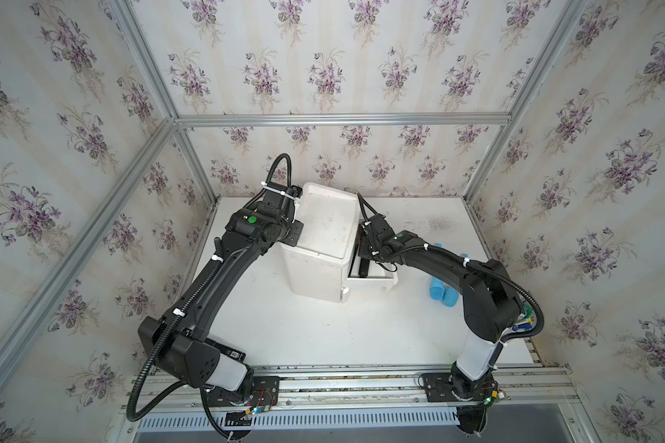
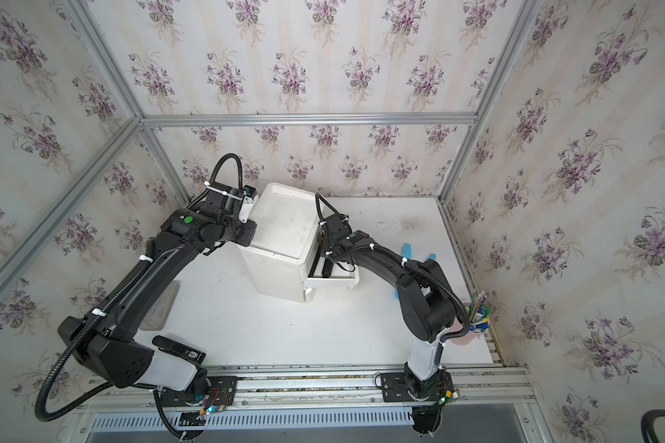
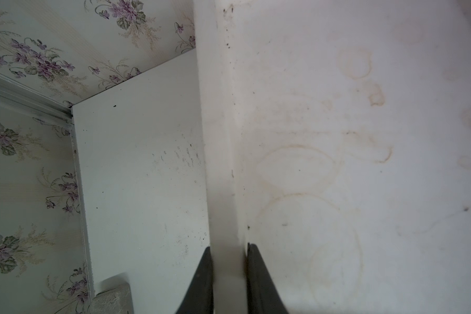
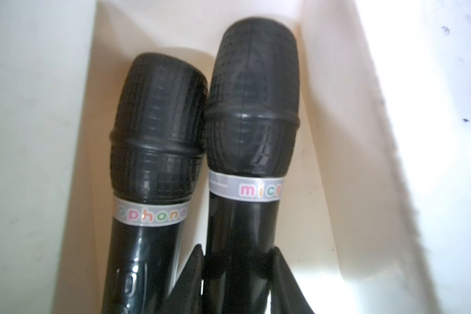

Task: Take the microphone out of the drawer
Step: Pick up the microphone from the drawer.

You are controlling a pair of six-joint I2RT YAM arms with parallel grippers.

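Black microphone (image 4: 252, 108) lies in the open drawer (image 4: 337, 136), side by side with a second microphone (image 4: 155, 130). The right fingers (image 4: 191, 271) are clamped on its handle, one against each side, on the far side of the grey band from the head. The left fingers (image 3: 201, 280) are pinched on the raised rim of the white cabinet (image 3: 220, 136), which stands on the counter (image 1: 304, 326).

Glossy plastic microphone (image 4: 252, 152) — matt mesh head, smooth stained cabinet (image 3: 337, 163)
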